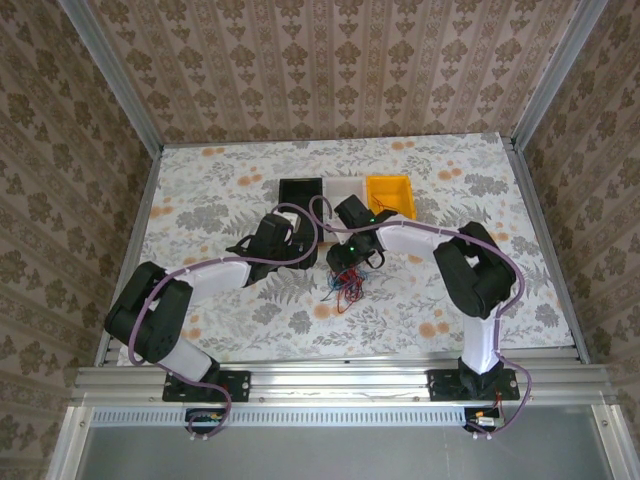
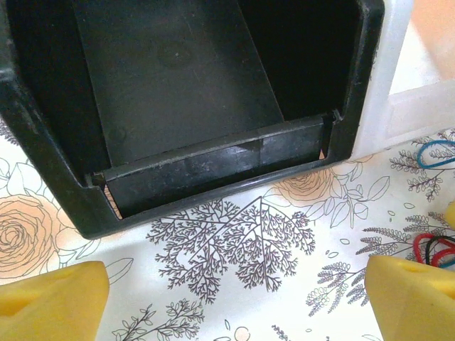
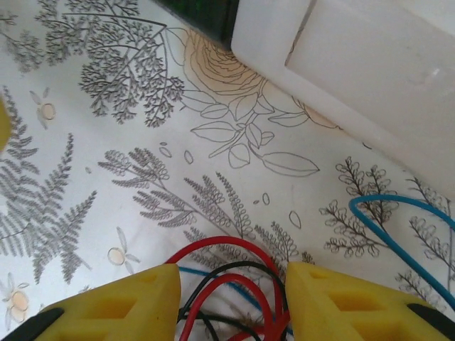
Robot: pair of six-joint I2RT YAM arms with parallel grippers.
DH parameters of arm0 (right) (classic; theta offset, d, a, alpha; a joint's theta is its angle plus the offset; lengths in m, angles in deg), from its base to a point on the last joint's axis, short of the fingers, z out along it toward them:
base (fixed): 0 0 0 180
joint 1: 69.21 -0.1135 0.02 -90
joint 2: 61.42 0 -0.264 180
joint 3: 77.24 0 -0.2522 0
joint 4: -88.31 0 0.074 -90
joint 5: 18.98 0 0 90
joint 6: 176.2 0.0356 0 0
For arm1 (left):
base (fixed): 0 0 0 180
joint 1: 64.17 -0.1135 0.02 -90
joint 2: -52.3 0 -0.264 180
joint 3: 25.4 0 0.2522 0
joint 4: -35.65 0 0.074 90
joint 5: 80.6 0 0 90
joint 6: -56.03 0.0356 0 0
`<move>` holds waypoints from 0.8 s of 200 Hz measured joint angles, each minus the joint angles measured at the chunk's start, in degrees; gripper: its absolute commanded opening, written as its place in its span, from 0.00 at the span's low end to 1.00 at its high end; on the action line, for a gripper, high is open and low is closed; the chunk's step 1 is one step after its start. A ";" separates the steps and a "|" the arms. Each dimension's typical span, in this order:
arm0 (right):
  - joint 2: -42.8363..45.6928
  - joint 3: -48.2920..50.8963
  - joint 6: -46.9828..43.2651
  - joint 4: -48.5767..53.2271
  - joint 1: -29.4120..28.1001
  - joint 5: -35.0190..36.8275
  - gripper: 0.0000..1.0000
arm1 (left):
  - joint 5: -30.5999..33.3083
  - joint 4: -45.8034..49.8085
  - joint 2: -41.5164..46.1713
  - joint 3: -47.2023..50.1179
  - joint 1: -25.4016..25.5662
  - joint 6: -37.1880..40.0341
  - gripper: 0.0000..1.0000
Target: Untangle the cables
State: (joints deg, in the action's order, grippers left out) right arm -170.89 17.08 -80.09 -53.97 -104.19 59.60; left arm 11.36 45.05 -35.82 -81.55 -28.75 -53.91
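The cables (image 1: 345, 291) lie in a small red, blue and dark tangle on the floral tablecloth, just in front of the bins. My right gripper (image 1: 350, 264) hangs over the tangle. In the right wrist view its yellow fingers (image 3: 114, 305) stand apart, with red and black loops (image 3: 229, 246) lying loosely between them and touching the right finger. A blue cable (image 3: 398, 206) curves off to the right. My left gripper (image 2: 234, 302) is open over bare cloth in front of the black bin (image 2: 213, 163). Blue (image 2: 437, 153) and red loops (image 2: 432, 247) lie at its right.
Three bins stand side by side behind the tangle: black (image 1: 301, 195), white (image 1: 345, 190) and yellow (image 1: 390, 192). The white bin's wall (image 3: 370, 71) is close ahead of my right gripper. Metal rails (image 1: 330, 385) frame the table.
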 measured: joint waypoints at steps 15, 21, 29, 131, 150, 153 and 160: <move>1.77 0.15 -0.04 -0.44 -0.04 0.02 0.44 | 0.63 -0.11 0.02 0.00 0.00 -0.31 0.95; 2.47 0.15 -0.15 -0.83 -0.20 0.02 0.44 | 0.96 -0.17 0.00 0.00 0.00 -0.55 0.95; 3.30 0.15 -0.22 -1.20 -0.33 0.02 0.44 | 1.38 -0.20 0.02 0.00 0.00 -0.79 0.95; 0.63 -0.59 -3.21 2.43 -3.87 -1.03 0.35 | 7.56 -0.81 2.69 3.63 -1.81 -4.44 0.94; -0.48 -1.57 -3.21 3.21 -3.87 -0.94 0.34 | 8.33 -0.92 3.80 3.80 -2.43 -4.61 0.94; -0.63 -1.73 -3.23 3.23 -3.87 -0.87 0.34 | 8.41 -1.01 3.93 3.80 -2.47 -4.66 0.94; -0.94 -2.05 -3.21 3.28 -3.87 -0.83 0.33 | 8.61 -1.16 4.28 3.80 -2.54 -4.74 0.94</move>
State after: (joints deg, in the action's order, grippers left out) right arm -171.83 15.02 -83.31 -50.69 -108.06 58.77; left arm 19.97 43.90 -31.53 -77.75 -31.29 -58.66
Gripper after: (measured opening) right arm 0.340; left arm 0.944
